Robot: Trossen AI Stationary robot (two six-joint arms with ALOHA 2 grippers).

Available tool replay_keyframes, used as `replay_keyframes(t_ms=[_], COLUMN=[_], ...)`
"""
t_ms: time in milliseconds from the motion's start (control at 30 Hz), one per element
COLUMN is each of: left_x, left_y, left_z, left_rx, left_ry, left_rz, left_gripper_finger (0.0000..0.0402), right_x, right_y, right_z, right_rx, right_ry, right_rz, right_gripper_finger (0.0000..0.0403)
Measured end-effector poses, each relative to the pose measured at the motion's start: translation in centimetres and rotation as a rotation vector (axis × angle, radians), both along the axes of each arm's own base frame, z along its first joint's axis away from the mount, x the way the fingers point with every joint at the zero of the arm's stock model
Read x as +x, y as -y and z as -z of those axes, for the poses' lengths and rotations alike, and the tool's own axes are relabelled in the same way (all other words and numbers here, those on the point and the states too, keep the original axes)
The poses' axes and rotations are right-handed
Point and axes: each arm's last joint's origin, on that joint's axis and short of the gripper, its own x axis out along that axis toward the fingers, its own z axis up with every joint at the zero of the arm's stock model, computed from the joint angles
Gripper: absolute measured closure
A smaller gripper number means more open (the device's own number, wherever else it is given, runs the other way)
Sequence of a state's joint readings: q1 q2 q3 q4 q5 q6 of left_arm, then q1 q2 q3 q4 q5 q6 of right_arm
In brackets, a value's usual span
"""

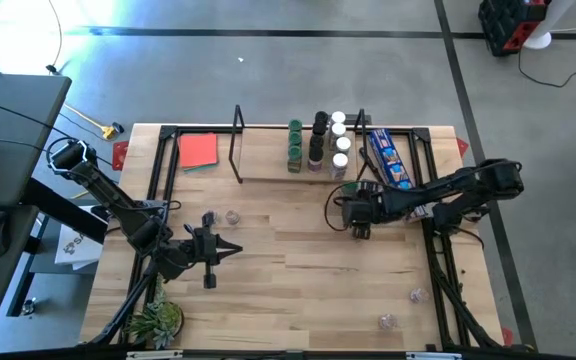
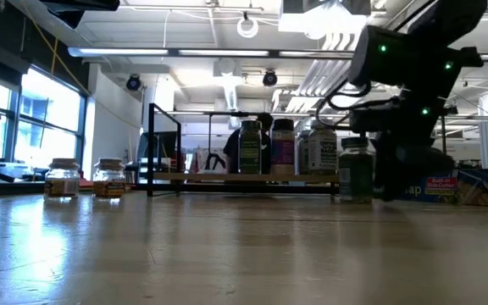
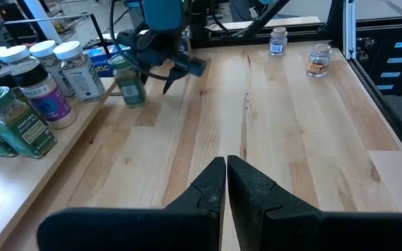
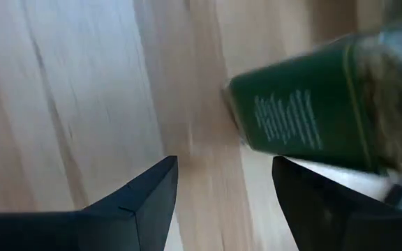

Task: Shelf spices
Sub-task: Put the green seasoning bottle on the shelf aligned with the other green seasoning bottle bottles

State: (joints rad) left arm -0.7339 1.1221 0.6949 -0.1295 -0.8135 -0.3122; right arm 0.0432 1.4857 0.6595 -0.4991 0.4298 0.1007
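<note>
Several spice jars (image 1: 318, 145) stand in rows on the right part of the low wooden shelf (image 1: 268, 170) at the table's far side. A green-lidded, green-labelled jar (image 3: 128, 80) stands upright on the table just in front of the shelf's right end, and shows blurred in the right wrist view (image 4: 313, 118). My right gripper (image 1: 346, 216) hovers open beside it, tipped downward. The jar is off to one side of the fingers, not between them. My left gripper (image 3: 225, 167) is shut on nothing above the table's left half.
Two small jars (image 1: 220, 216) stand on the table left of centre, and two more (image 1: 401, 308) near the front right corner. A blue box of plastic wrap lies at the shelf's right end and a red card (image 1: 198, 150) at the far left. The table's middle (image 1: 298, 260) is bare wood.
</note>
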Motion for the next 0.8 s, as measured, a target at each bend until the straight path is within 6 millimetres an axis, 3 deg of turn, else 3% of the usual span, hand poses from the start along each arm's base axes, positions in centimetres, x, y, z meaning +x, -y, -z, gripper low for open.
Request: replay_keyframes(t_ms=[100,200,300,467,600,800], left_x=[0.0,0.0,0.0,0.0,0.0,0.0], left_y=[0.0,0.0,0.0,0.0,0.1,0.1], left_z=[0.0,0.0,0.0,0.0,0.0,-0.1], left_rx=[-0.001,-0.001,-0.001,-0.004,-0.008,-0.016], left_ry=[0.001,0.001,0.001,-0.003,-0.006,0.003], left_rz=[0.000,0.000,0.000,0.008,0.016,0.016], left_gripper_finger=[0.0387,0.0387,0.0387,0.0387,0.0387,0.0387], right_x=[1.0,2.5,3.2,3.3,4.9,5.9], right_y=[-0.5,-2.4,-4.2,-4.2,-3.3,1.3], right_z=[-0.2,-0.8,-1.7,-3.0,-6.0,-10.1], right_rx=[0.012,0.104,0.073,-0.162,-0.145,-0.092], right_ry=[0.098,0.227,0.309,0.246,0.316,0.371], right_rz=[-0.076,-0.298,-0.406,-0.255,-0.080,0.257], right_gripper_finger=[0.0174,0.0174,0.0174,0.0174,0.0174,0.0176])
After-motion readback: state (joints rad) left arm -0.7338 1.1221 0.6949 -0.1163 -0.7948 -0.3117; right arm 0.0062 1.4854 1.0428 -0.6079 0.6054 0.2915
